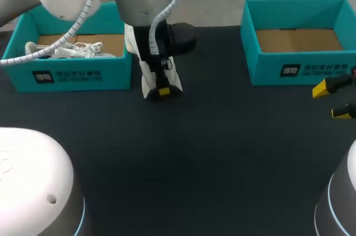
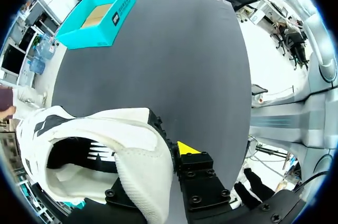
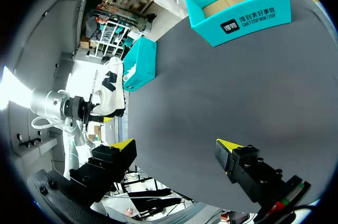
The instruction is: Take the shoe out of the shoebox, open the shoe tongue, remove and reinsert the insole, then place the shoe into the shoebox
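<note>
Since left gripper (image 1: 161, 88) clamps shoe (image 2: 132, 129) by upper, shoe sits upright over table (image 1: 194, 152) beside left box (image 1: 67, 74): removal looks done. Right gripper (image 1: 332, 101) wide open, empty. Tongue, insole, reboxing remain.

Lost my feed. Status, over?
Left gripper shut on white shoe, near left shoebox. Right gripper open, by right shoebox. No obstruction seen.

White shoe (image 2: 121, 129), black stripes; teal shoebox (image 1: 267, 72); table (image 1: 194, 152) perhaps charcoal.
</note>
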Tool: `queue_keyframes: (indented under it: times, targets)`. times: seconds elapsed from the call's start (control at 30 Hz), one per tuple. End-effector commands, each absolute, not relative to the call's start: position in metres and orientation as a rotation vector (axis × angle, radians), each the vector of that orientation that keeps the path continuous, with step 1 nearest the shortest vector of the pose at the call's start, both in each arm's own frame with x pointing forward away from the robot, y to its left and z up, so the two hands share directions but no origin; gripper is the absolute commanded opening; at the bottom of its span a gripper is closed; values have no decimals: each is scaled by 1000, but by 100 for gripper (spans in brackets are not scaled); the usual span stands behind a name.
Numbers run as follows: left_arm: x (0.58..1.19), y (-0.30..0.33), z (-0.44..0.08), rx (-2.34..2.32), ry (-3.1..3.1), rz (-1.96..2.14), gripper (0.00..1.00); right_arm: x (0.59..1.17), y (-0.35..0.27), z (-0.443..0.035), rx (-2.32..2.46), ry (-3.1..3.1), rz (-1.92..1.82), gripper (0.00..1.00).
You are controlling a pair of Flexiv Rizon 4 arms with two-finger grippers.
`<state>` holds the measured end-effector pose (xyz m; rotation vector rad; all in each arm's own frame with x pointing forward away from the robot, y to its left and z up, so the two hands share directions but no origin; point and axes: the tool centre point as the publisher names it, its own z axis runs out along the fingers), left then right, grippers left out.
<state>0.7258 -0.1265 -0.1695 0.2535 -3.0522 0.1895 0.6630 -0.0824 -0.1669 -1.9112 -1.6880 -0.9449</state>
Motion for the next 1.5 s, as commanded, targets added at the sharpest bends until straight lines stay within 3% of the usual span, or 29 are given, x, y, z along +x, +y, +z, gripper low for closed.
queue_keyframes:
  times: [0.03,0.53,0.93,1.5]
  targets:
    - [740,-82,-163,300,-3029,251,0,653,-83,-166,-1943,-1680,-988,100]
    - [783,7,-165,-63,-2917,83,0,653,-83,-166,-1943,-1680,-988,100]
    - [821,97,-157,33,-2893,128,0,653,-83,-166,-1943,-1680,-988,100]
    - [838,130,-158,13,-2940,39,0,653,-83,-166,-1943,-1680,-988,100]
